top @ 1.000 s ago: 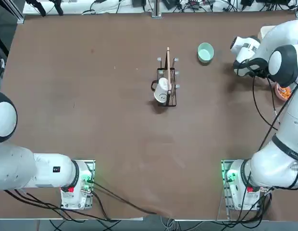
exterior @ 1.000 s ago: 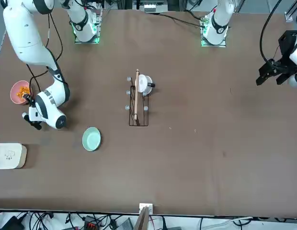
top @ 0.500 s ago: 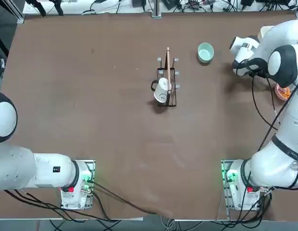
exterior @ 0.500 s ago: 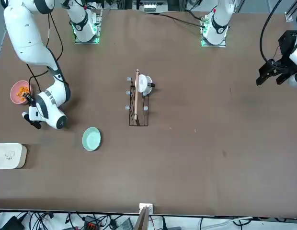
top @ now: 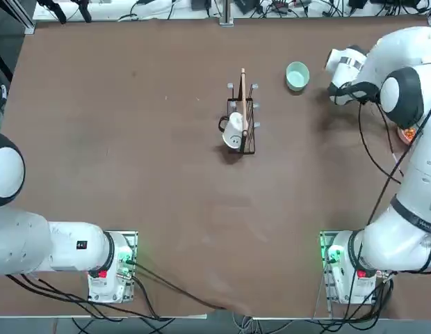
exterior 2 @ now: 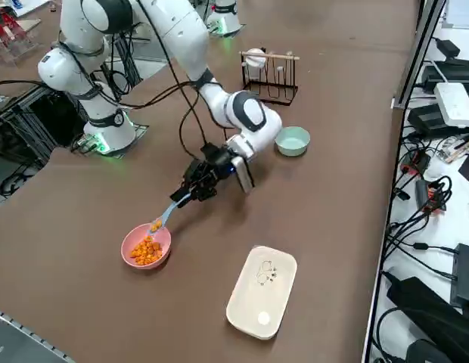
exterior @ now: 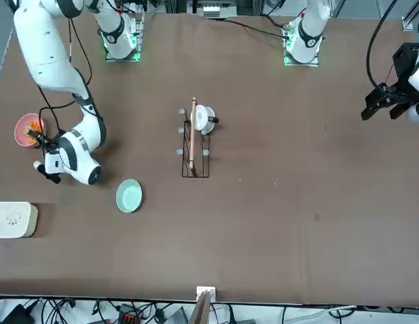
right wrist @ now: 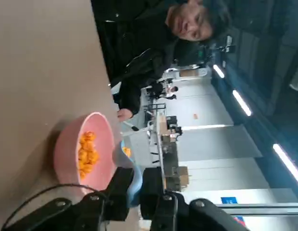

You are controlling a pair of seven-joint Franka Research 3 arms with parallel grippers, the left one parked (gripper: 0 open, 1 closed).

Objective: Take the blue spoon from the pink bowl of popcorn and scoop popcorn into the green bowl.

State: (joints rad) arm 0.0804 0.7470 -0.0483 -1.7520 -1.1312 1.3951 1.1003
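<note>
I'm pinching the blue spoon in my right gripper (popcorn loaded); the green bowl is lying leftward.

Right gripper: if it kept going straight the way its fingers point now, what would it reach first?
The right gripper, shut on the blue spoon, points almost level over the pink bowl. The spoon's loaded tip would likely pass above the bowl and meet nothing on the table, though depth is hard to judge.
</note>
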